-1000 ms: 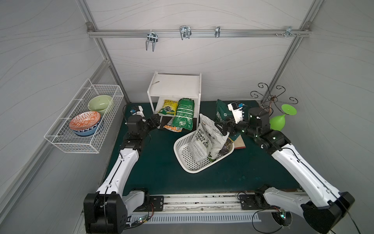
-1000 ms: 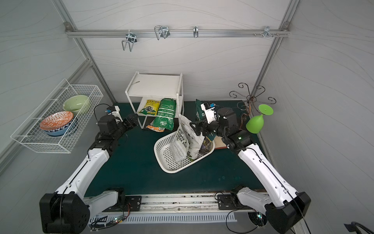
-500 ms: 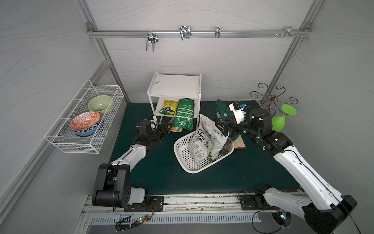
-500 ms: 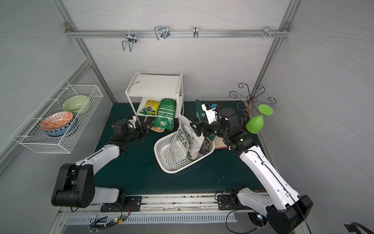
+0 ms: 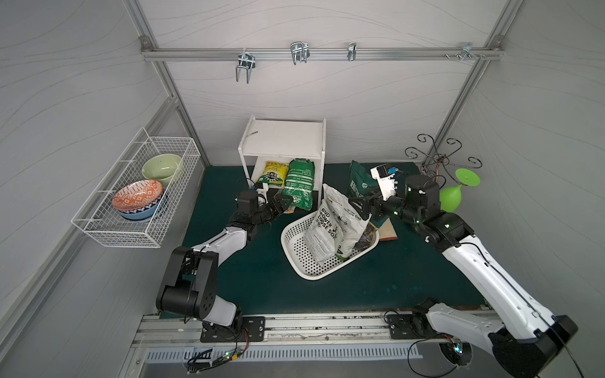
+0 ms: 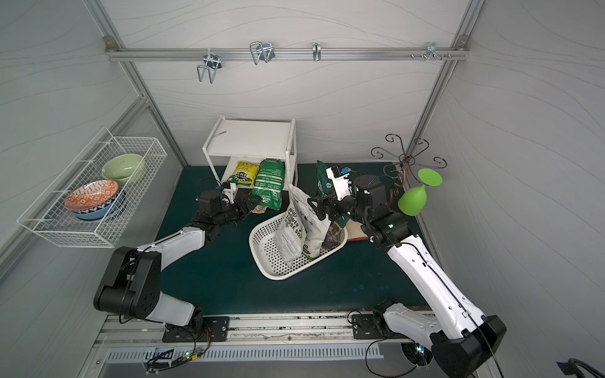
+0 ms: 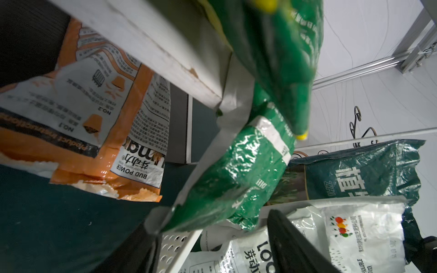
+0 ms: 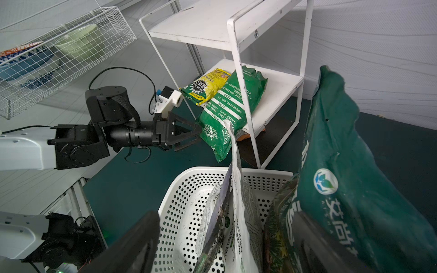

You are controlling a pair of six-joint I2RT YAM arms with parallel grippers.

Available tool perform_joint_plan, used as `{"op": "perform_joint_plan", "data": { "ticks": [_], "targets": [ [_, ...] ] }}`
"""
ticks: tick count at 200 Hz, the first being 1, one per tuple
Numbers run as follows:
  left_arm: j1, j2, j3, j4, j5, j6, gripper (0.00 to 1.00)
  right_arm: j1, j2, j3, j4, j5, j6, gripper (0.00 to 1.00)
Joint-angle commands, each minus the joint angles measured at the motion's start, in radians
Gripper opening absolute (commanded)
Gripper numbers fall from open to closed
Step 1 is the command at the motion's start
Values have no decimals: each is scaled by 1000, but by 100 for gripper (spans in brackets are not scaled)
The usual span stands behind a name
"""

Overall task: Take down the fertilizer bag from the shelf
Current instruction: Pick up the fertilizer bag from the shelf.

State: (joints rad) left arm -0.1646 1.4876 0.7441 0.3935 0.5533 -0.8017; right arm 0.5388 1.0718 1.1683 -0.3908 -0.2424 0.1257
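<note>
left hand [image 8: 195,136] open around lower corner of green fertilizer bag [image 8: 220,123]; right hand [image 5: 360,206] wide open

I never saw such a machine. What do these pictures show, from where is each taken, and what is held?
Two white-and-black robot arms each end in a two-finger gripper. Both top views look down on the dark green mat. Each wrist view comes from a camera on that arm's wrist. On the mat stand a white two-tier metal shelf and a white perforated plastic basket with a white printed bag inside. A bright green plastic bag hangs off the shelf's lower board. The left gripper straddles its lower corner; a firm grip is not certain. The right gripper is open by the white bag, holding nothing.
</note>
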Motion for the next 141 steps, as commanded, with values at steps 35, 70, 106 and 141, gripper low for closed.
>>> {"op": "perform_joint_plan", "data": {
  "ticks": [35, 70, 106, 141],
  "targets": [
    [1, 1, 9, 110, -81, 33, 76, -3, -4, 2, 9, 5, -14, 90],
    [2, 54, 26, 221, -105, -8, 72, -5, 0, 5, 6, 3, -13, 90],
    [2, 98, 42, 301, -99, -50, 45, -3, -3, 9, 0, 9, -16, 90],
    [1, 92, 53, 291, -38, -64, 21, -4, 2, 19, -5, 8, -20, 90]
  ]
}}
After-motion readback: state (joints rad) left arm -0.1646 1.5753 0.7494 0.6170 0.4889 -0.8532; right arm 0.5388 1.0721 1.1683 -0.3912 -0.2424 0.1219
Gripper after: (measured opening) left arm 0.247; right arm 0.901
